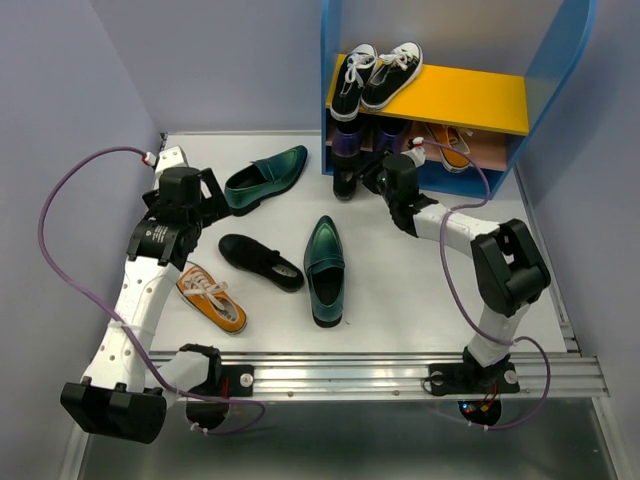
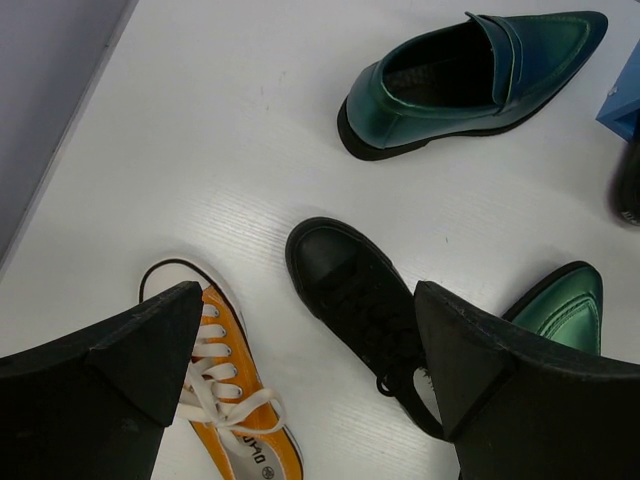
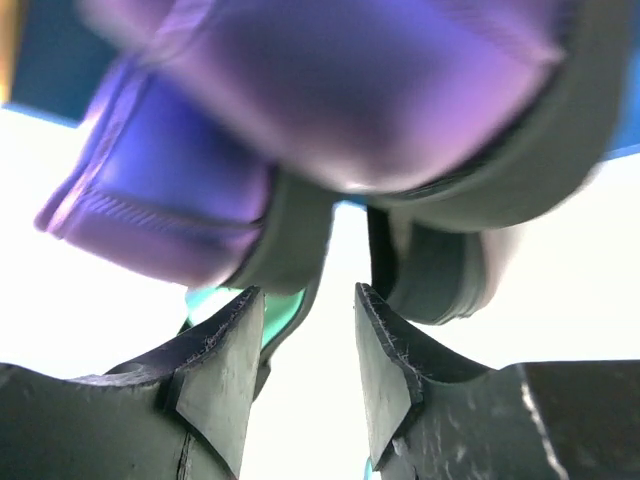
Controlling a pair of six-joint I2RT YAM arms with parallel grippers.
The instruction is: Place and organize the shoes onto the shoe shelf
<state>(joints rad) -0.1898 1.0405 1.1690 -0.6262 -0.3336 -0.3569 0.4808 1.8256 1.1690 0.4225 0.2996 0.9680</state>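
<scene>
On the table lie two shiny green loafers (image 1: 265, 177) (image 1: 325, 268), a black low shoe (image 1: 260, 262) and an orange sneaker (image 1: 212, 297). Another orange sneaker (image 1: 455, 145) rests on the lower board of the blue shoe shelf (image 1: 570, 60). My left gripper (image 1: 207, 195) hangs wide open above the table. In its wrist view the black shoe (image 2: 350, 290) and the orange sneaker (image 2: 235, 400) lie below the left gripper (image 2: 308, 300). My right gripper (image 1: 362, 175) is at the shelf's lower left corner. The right gripper (image 3: 305, 290) is open, holding nothing, just short of the purple shoes (image 3: 330, 90).
Black sneakers with white laces (image 1: 375, 72) stand on the left of the yellow upper board (image 1: 480, 95). The purple shoes (image 1: 345, 140) fill the shelf's lower left. Grey walls close in at the left and the back. A metal rail (image 1: 400, 375) runs along the near edge.
</scene>
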